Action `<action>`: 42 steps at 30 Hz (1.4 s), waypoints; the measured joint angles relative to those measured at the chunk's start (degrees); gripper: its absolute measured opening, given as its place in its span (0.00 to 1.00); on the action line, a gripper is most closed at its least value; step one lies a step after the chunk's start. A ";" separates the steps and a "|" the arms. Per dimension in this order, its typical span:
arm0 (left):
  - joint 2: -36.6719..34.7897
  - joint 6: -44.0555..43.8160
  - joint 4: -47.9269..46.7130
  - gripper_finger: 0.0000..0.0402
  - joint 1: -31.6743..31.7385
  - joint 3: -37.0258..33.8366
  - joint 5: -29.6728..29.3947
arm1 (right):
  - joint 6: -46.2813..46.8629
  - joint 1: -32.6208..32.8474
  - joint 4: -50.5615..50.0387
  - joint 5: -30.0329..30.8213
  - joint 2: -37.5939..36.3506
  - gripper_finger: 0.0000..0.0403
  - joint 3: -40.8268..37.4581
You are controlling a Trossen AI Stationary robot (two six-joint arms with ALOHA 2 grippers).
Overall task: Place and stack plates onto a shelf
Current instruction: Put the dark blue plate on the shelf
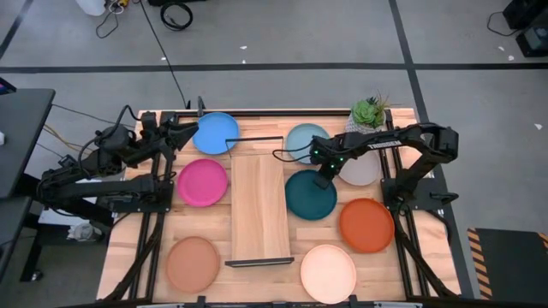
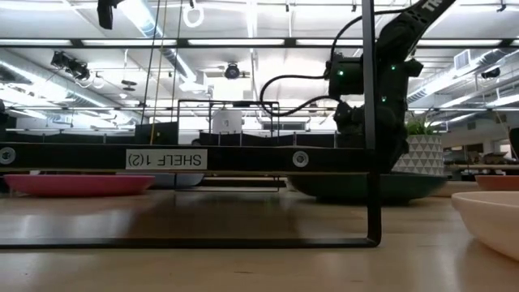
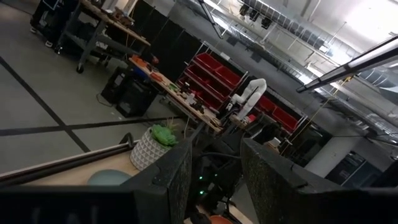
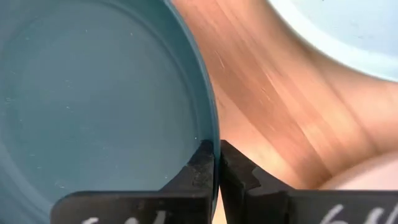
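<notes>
The light-wood shelf point(image 1: 259, 205) lies in the middle of the table. My right gripper point(image 1: 324, 178) is shut on the far rim of the teal plate point(image 1: 310, 197), just right of the shelf. My left gripper point(image 1: 187, 134) is open and empty, raised at the left edge of the bright blue plate point(image 1: 217, 133). Lying flat around the shelf are the magenta point(image 1: 203, 182), terracotta point(image 1: 193, 263), light blue point(image 1: 305, 139), grey-beige point(image 1: 361, 171), orange point(image 1: 366, 225) and cream point(image 1: 328, 274) plates. My right gripper pinches the teal plate's rim point(image 4: 210, 124) between its two fingers point(image 4: 199, 173), one inside the plate and one outside. It comes at the plate's far edge from above, pointing down. In the low view the plate point(image 2: 357, 188) looks level and low at the tabletop.
A plant in a white patterned pot point(image 1: 370, 114) stands at the far right, behind my right arm. The shelf's black wire end frame point(image 2: 369, 122) stands close in front of the low camera. Bare wood shows between the shelf and the plates.
</notes>
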 joint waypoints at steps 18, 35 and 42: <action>0.00 13.70 10.73 0.36 -0.02 0.00 -7.10 | 15.98 -0.20 -7.39 -2.32 -13.52 0.03 2.05; 0.00 16.76 10.69 0.36 -0.02 0.00 -14.99 | 46.42 6.51 21.27 3.47 -1.48 0.04 2.12; 0.02 16.82 10.67 0.36 -0.02 0.00 -14.99 | 52.45 10.12 27.47 8.36 2.79 0.04 3.90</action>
